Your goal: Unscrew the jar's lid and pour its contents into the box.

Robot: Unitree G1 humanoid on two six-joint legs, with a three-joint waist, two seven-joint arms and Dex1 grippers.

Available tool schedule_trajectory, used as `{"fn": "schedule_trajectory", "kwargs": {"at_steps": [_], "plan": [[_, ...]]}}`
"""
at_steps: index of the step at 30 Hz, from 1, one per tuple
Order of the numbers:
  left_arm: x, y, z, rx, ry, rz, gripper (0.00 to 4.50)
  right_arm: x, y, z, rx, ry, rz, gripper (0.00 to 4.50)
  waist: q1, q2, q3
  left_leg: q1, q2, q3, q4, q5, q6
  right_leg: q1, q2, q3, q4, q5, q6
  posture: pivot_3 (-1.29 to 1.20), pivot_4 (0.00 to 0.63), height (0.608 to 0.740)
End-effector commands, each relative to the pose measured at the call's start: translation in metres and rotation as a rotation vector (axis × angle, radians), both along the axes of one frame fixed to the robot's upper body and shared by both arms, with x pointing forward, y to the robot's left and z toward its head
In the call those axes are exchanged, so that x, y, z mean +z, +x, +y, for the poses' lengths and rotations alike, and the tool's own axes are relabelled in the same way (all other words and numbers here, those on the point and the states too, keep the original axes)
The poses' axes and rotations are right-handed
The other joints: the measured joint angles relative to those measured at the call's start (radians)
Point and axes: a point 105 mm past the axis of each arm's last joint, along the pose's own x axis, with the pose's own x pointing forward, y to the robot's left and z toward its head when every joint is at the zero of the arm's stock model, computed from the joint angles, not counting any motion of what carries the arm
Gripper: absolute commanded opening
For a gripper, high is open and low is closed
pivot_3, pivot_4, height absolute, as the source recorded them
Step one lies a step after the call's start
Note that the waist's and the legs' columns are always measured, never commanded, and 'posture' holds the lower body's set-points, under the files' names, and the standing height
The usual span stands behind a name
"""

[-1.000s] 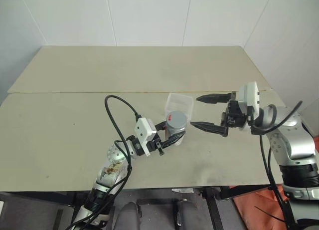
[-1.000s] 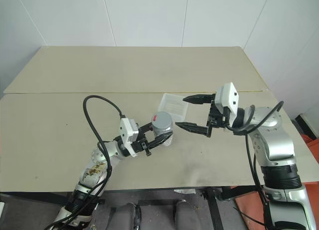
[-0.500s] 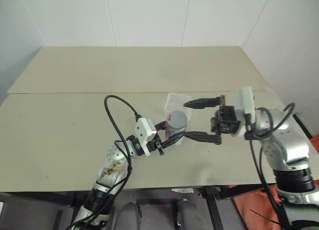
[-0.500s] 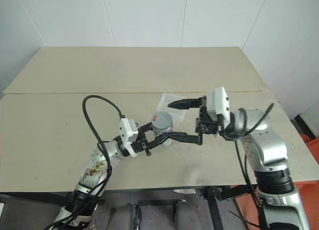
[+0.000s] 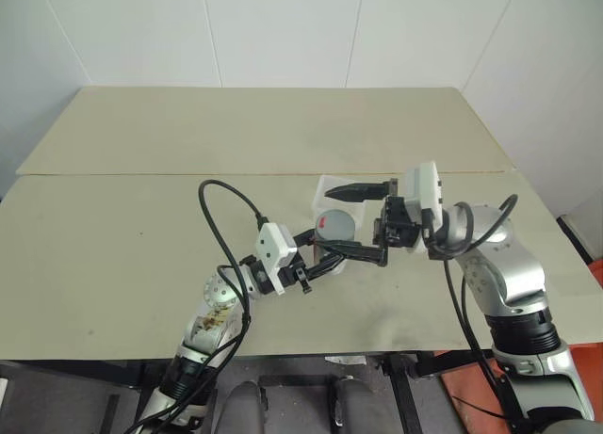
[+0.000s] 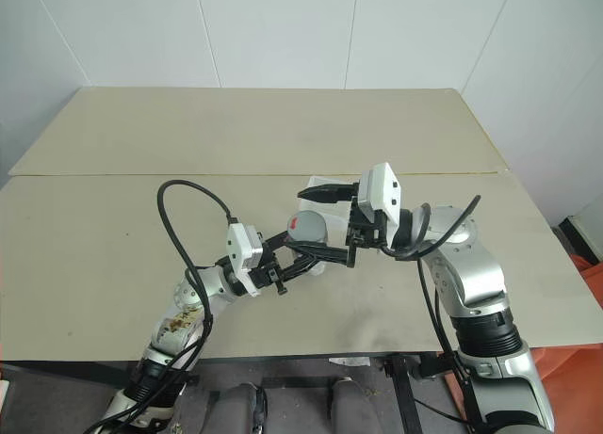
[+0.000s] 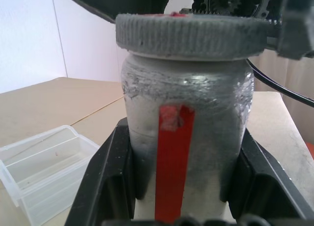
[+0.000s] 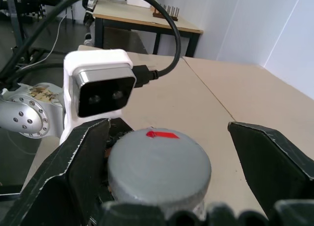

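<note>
- Two arms meet over the tan table (image 5: 141,255), above its front half.
- The right gripper (image 5: 356,219) has its fingers spread wide on either side of the lid (image 8: 159,162), not yet touching it.
- The left gripper (image 7: 181,187) clamps the jar (image 7: 186,133) upright, above the tabletop.
- The clear box (image 7: 41,160) sits on the table just behind the jar.
- The grey lid is on the jar.
</note>
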Motion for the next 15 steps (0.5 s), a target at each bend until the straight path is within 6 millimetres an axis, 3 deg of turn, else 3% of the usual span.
{"fn": "schedule_trajectory", "kwargs": {"at_steps": [1,15], "plan": [[0.009,-0.004,-0.002,-0.013,-0.014,-0.046,1.93,0.013,0.001,-0.008,-0.022,0.008,-0.074,4.48,0.000,0.000,0.000,0.000,0.000,0.000,0.000,0.000,0.000,0.000,0.000,0.000,0.000,0.000,0.000,0.00,0.150,0.740],[0.008,-0.005,-0.004,-0.034,-0.012,-0.041,1.93,0.015,-0.010,-0.037,0.005,-0.045,-0.069,4.48,0.000,0.000,0.000,0.000,0.000,0.000,0.000,0.000,0.000,0.000,0.000,0.000,0.000,0.000,0.000,0.00,0.150,0.740]]}}
